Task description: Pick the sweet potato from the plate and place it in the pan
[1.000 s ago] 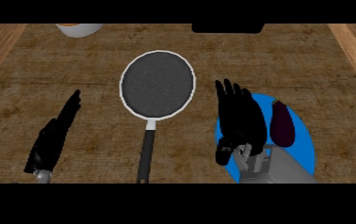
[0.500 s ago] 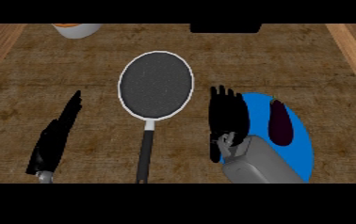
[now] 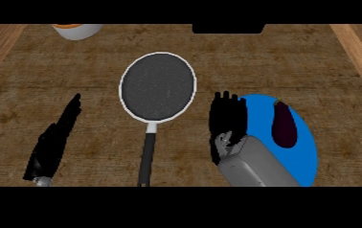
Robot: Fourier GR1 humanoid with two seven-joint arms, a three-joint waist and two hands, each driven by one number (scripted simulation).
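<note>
Still on the blue plate [image 3: 305, 148], at the right of the scene: the sweet potato [image 3: 285, 125], dark purple and long, lying lengthwise from near to far on the far half of the plate. Same spot and same lie as a second ago; not lifted, not in the pan.

Just left of it, with a strip of bare blue between: the right robot hand [image 3: 228, 118], over the plate's left rim. Fingers straight and pressed close together, pointing far, thumb low at the near side; holding nothing and not touching the sweet potato. A second ago, fingers more spread and reaching further; since then drawn a little nearer, with more of the grey forearm showing at the lower edge.

Left of that hand, near the middle of the wooden surface [image 3: 283, 64]: the pan [image 3: 157, 85], round, dark inside with a pale rim, black handle running toward the near edge. Nothing in it, and unmoved.

Well apart at the left: the left robot hand [image 3: 56, 137], open, fingers straight and slanting far, resting there with nothing in it, just as before.

At the far edge: a white bowl [image 3: 78, 30] at the left and a black object [image 3: 228, 28] right of centre, both cut off.
</note>
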